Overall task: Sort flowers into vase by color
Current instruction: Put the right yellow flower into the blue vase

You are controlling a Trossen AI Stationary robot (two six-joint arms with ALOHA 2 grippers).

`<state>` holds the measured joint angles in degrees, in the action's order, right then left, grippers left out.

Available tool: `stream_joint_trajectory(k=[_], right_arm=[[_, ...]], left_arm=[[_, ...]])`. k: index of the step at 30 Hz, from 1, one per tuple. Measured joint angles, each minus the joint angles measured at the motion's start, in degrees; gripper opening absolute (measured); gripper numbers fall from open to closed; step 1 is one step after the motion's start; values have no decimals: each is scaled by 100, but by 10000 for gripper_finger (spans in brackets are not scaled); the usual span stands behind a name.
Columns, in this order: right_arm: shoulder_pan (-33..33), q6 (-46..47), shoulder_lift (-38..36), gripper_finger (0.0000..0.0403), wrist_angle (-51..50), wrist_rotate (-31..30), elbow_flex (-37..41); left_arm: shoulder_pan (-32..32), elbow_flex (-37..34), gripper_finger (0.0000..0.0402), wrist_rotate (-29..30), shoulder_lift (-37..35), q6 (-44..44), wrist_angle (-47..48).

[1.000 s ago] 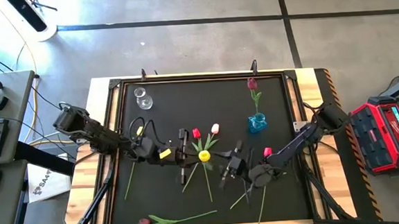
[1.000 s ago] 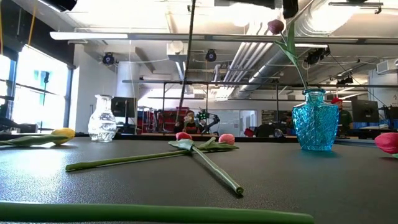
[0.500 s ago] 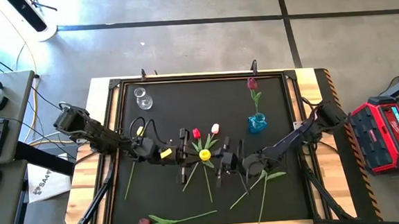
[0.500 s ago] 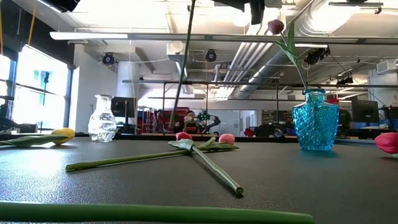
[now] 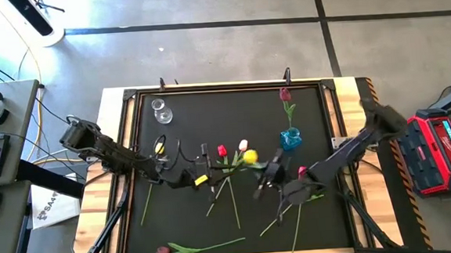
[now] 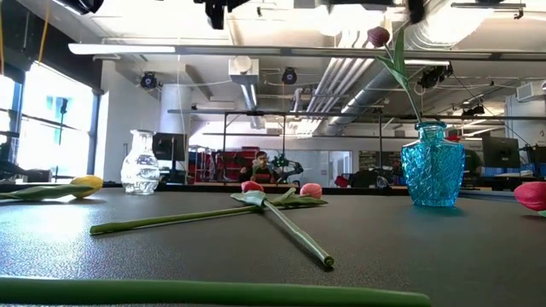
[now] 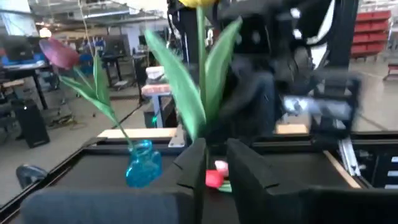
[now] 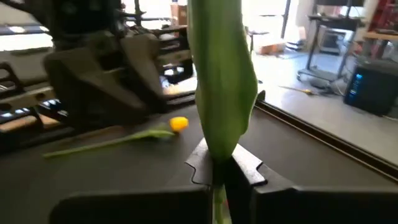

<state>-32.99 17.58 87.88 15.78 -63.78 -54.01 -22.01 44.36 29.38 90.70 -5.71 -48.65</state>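
Note:
A yellow tulip (image 5: 249, 156) stands upright in the air over the table's middle, between my two grippers. My right gripper (image 8: 222, 171), reaching in from the right (image 5: 261, 174), is shut on its stem. My left gripper (image 7: 217, 171), reaching in from the left (image 5: 219, 178), is open, and the stem (image 7: 200, 118) comes down at one of its fingers. A blue vase (image 5: 290, 140) holds a maroon tulip (image 5: 285, 94). A clear vase (image 5: 161, 111) stands at the far left. My right gripper pinches the yellow tulip's stem (image 8: 217, 163) between its two fingers, just under a broad leaf (image 8: 221, 74). The fingers lie level, coming from the table's right, across the stem. The tulip stands upright, lifted clear of the table. My left gripper: I cannot tell whether its finger (image 7: 194, 165) touches the stem.
Red (image 5: 221, 151) and pink (image 5: 243, 146) tulips lie crossed under the grippers. Another yellow tulip (image 5: 159, 148) lies at the left, a pink one (image 5: 302, 171) at the right, a maroon one (image 5: 163, 251) by the near edge. A raised frame (image 5: 223, 86) rims the black table.
My right gripper went toward the table's left up to the yellow tulip, then drew back toward the right and far side. The tulip's head went with it, away from my left gripper. Its stem, which hung down into the low view, tilted and rose out of that view.

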Motion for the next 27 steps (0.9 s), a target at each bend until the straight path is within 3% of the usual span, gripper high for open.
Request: stream_joint_trajectory(k=[6,16,27], right_arm=[[-158,963,-1563,2,-2104,-198,-3],[-37,2456,-3781,1,-5251,-194,-3],[404,2564,-5131,0,-6428,-262,-3]], left_arm=[[-3,-2,83,124,4,159,426],[103,-2,85,143,4,107,783],[429,-2,85,-89,4,404,1318]])
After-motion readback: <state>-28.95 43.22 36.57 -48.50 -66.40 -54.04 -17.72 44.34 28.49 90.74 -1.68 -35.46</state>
